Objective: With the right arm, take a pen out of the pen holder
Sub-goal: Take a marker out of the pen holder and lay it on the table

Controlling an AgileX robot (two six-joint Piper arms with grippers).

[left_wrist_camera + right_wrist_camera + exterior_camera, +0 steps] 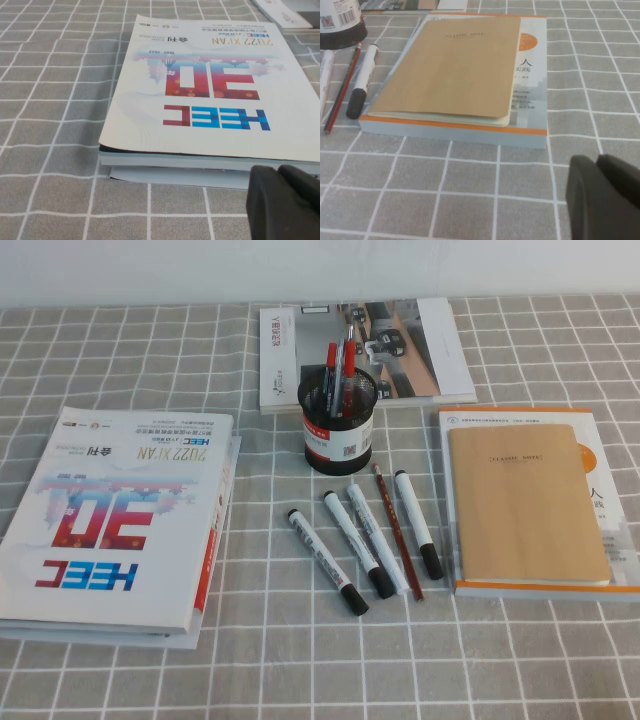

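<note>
Cloth (120,350): grey woven fabric with a white grid, matt. Left book (120,520): paper cover, smooth, with a slight sheen. Far magazine (420,350): glossy printed paper. Holder (339,430): black mesh wall, apparently metal, with a smooth printed label band round the base. Pens (333,370) in it: red and black plastic. 4 markers (328,562): smooth white plastic barrels, 3 with black caps. Pencil (398,535): red-brown lacquered finish. Notebook (525,505), right: matt brown kraft-paper cover. Right book (610,540) beneath it: smooth paper cover. Left gripper (278,172) and right gripper (596,161), at the near edge: matt black, plastic-looking.
</note>
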